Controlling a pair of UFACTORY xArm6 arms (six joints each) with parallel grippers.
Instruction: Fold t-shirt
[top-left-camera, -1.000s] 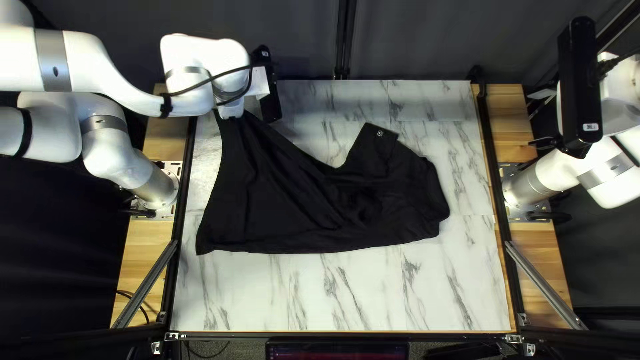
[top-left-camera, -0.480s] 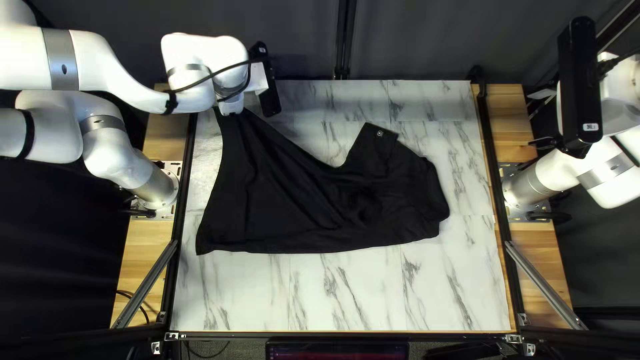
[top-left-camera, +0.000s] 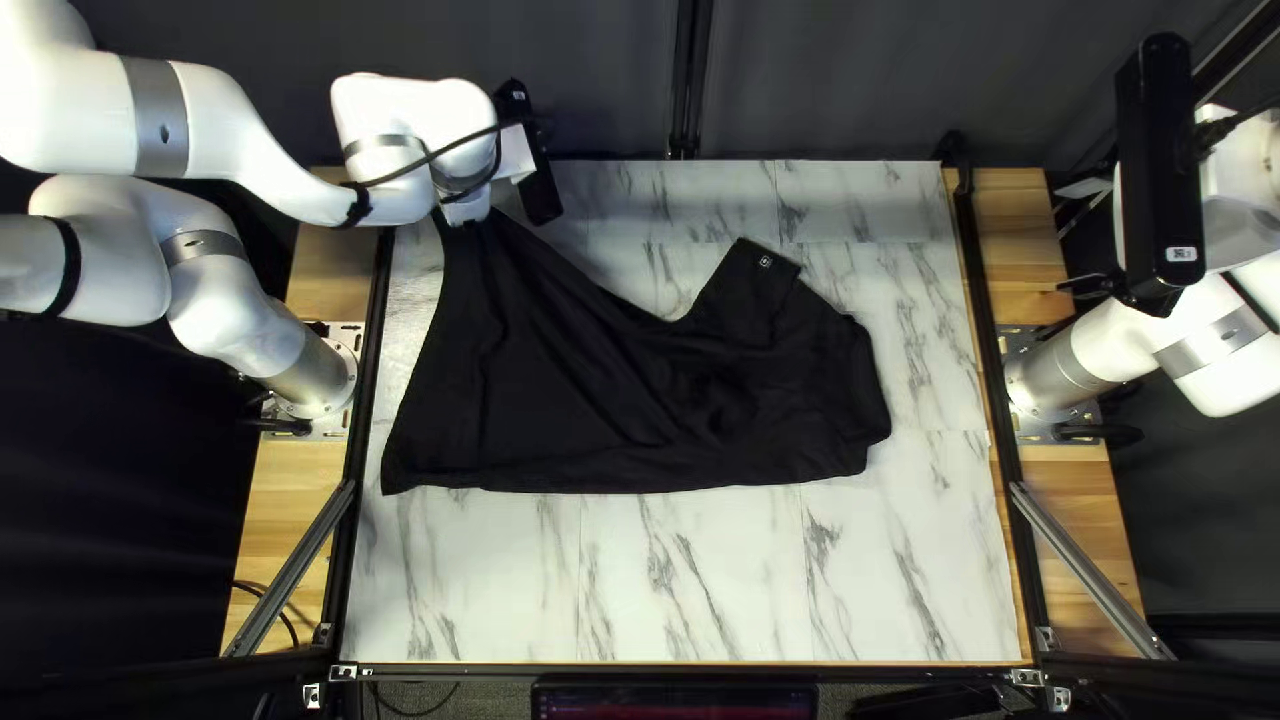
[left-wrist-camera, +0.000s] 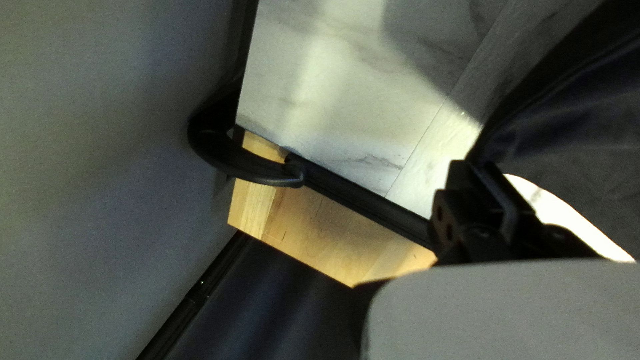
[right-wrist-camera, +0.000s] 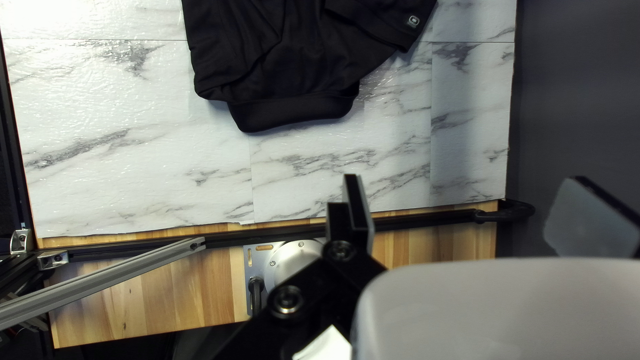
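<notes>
The black t-shirt (top-left-camera: pixel 574 387) is spread slantwise over the table (top-left-camera: pixel 667 587), its far corner at the left of the top left view being pinched in the left pincer (left-wrist-camera: pixel 477 165), while the right pincer (right-wrist-camera: pixel 470 183) is held wide apart, with nothing gripped. The corner is best carried low and slowly, with the cloth kept just taut, so that the rest is not dragged askew. It should be released only once the creases have been eased out and the edges aligned.
</notes>
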